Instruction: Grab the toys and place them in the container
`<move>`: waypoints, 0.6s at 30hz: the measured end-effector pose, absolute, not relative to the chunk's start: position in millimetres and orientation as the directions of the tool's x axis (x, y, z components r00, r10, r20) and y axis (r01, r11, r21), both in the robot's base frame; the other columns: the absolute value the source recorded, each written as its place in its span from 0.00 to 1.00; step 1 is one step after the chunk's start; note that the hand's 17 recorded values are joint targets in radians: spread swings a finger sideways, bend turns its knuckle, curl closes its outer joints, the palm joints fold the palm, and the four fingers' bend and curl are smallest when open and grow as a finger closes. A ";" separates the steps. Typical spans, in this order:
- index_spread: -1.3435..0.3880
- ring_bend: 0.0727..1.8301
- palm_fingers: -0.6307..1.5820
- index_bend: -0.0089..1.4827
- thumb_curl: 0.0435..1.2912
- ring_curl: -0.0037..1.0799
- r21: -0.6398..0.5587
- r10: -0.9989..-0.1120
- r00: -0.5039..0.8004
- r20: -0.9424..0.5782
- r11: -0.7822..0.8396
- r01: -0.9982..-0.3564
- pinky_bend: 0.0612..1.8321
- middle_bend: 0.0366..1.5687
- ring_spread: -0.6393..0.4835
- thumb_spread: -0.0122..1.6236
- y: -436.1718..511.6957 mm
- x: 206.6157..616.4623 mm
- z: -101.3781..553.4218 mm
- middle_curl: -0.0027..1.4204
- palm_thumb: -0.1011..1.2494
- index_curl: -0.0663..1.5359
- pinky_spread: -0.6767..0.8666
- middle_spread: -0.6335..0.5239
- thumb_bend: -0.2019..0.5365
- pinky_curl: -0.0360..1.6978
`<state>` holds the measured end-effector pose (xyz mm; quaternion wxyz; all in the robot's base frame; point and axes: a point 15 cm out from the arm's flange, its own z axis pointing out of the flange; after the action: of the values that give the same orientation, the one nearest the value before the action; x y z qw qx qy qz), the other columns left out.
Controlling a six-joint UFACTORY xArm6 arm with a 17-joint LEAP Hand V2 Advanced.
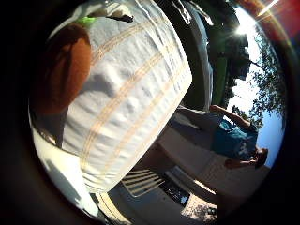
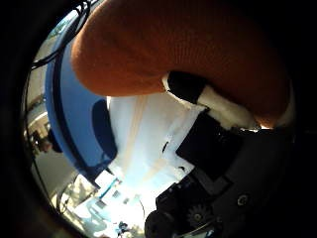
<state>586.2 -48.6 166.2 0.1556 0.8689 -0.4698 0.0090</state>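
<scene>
1. A soft orange plush toy point(image 2: 178, 49) is very close to the palm and fills much of the thumb-side view.
2. The robot's black and white hand point(image 2: 213, 163) has a white-tipped finger point(image 2: 223, 106) pressed on the toy, so it looks like the hand is curled around the toy and holding it.
3. In the little-finger view the same orange toy, with a bit of green on it, sits at about 10 o'clock, next to a white cloth with thin tan stripes point(image 1: 131, 93).
4. A big blue container wall point(image 2: 74, 109) shows at about 9 o'clock in the thumb-side view, just beside the cloth.
5. I think this toy is picked up but not dropped in yet.
6. I cannot tell if any toys are inside the container, or how many are left.
</scene>
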 end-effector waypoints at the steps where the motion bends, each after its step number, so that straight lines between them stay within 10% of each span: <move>1: 0.54 0.61 0.80 0.13 0.31 0.57 0.259 -0.815 0.557 0.162 -0.510 -0.820 0.46 0.52 0.62 0.66 -48.1 585.8 169.3 0.44 0.69 0.15 0.69 0.42 0.25 0.24; 7: 0.43 0.66 0.80 0.27 0.37 0.66 0.249 -0.832 0.537 0.138 -0.496 -0.832 0.67 0.65 0.55 0.64 -42.1 577.8 186.3 0.55 0.79 0.16 0.65 0.38 0.28 0.35; 18: 0.30 0.73 0.72 0.47 0.46 0.74 0.282 -0.870 0.482 0.102 -0.440 -0.853 0.77 0.74 0.49 0.66 -44.8 522.6 278.8 0.66 0.82 0.22 0.58 0.36 0.25 0.45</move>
<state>522.6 -44.8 278.8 0.1490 0.8479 -0.5079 -0.0292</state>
